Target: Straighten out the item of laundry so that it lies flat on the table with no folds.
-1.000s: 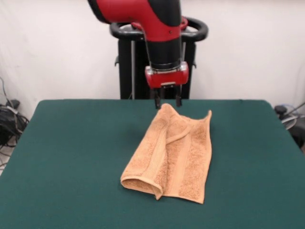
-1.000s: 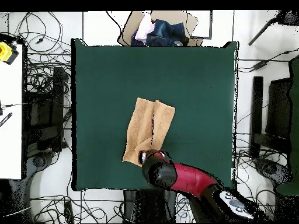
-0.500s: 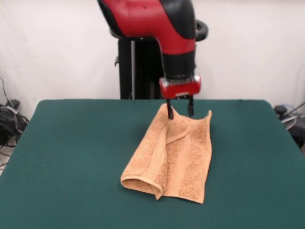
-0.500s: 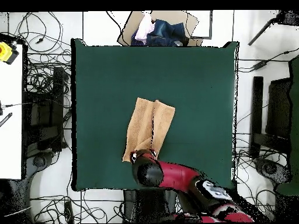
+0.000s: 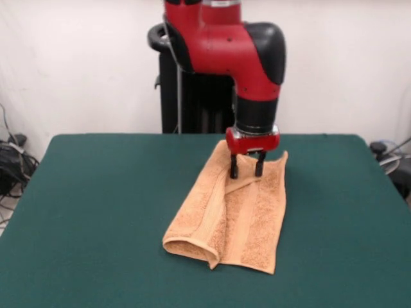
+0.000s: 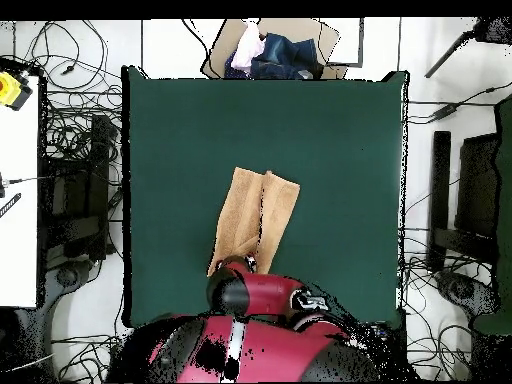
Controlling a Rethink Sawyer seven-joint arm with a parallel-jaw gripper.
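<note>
The item of laundry (image 5: 237, 215) is a peach terry towel, folded lengthwise with a rolled fold along its left side, lying mid-table (image 5: 96, 212). In the overhead view the towel (image 6: 252, 215) lies just above the arm. My gripper (image 5: 246, 172) stands open, its two black fingers (image 5: 234, 167) pointing down onto the towel's far end, straddling a raised diagonal fold. Nothing is held between them. In the overhead view the red arm (image 6: 250, 295) hides the gripper.
A box of clothes (image 6: 270, 50) sits beyond the table's top edge in the overhead view. Cables (image 5: 13, 160) lie on the floor at the table's left in the front view. A white bench (image 6: 18, 180) stands at the overhead view's left.
The gripper has moved right and come down from above the towel's far corner to its far end, fingers now touching the cloth. The towel has not moved.
</note>
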